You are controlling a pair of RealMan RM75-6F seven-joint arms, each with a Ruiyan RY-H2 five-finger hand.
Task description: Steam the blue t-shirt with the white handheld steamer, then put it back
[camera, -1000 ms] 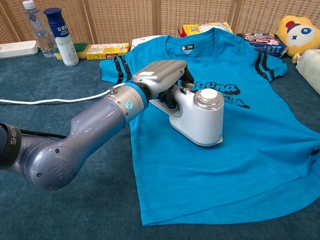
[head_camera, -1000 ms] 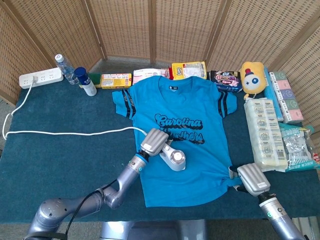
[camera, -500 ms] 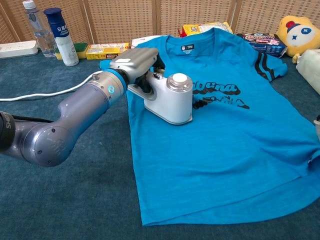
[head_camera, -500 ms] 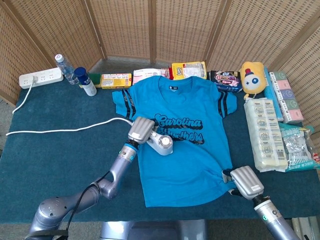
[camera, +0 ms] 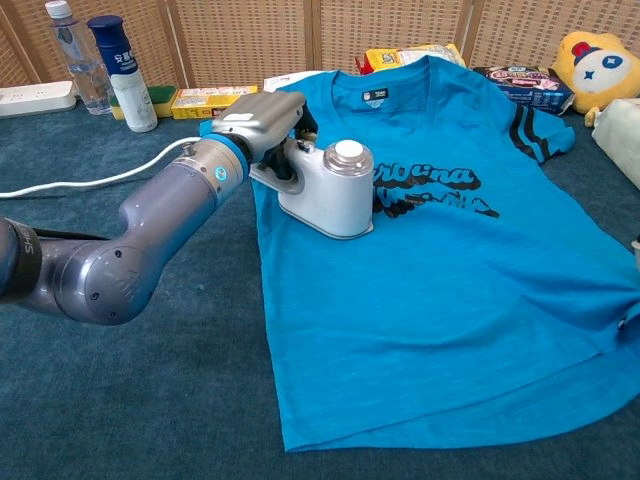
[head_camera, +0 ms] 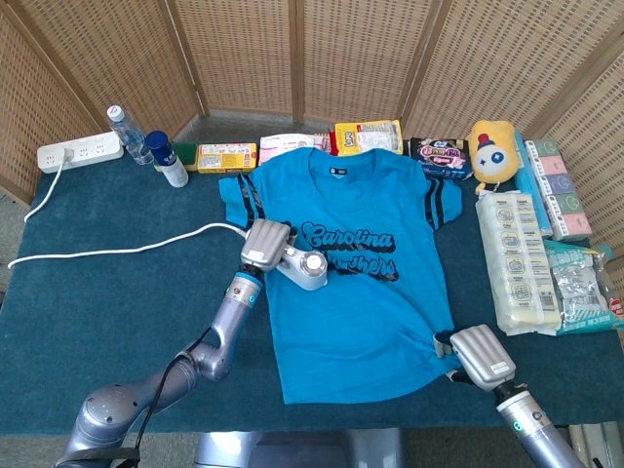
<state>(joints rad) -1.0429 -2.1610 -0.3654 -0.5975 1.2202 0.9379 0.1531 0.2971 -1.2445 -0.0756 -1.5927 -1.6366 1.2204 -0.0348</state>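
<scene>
The blue t-shirt (head_camera: 363, 297) (camera: 450, 300) lies flat on the dark green table, collar toward the back. My left hand (head_camera: 265, 244) (camera: 262, 122) grips the handle of the white handheld steamer (head_camera: 304, 268) (camera: 330, 190). The steamer rests on the shirt's left chest, beside the printed lettering. Its white cord (head_camera: 117, 249) runs left to the power strip (head_camera: 80, 152). At the shirt's bunched lower right hem my right hand (head_camera: 481, 356) holds the cloth, its fingers mostly hidden under the hand's back.
Two bottles (head_camera: 168, 161) stand at the back left by the power strip. Snack packs (head_camera: 368, 136) line the back edge, with a yellow plush toy (head_camera: 490, 151) further right. Long packaged goods (head_camera: 522, 258) fill the right side. Wicker screens stand behind the table.
My left hand has slid the steamer up and to the left, from the shirt's middle to its left chest. The right hand has shifted slightly left at the hem.
</scene>
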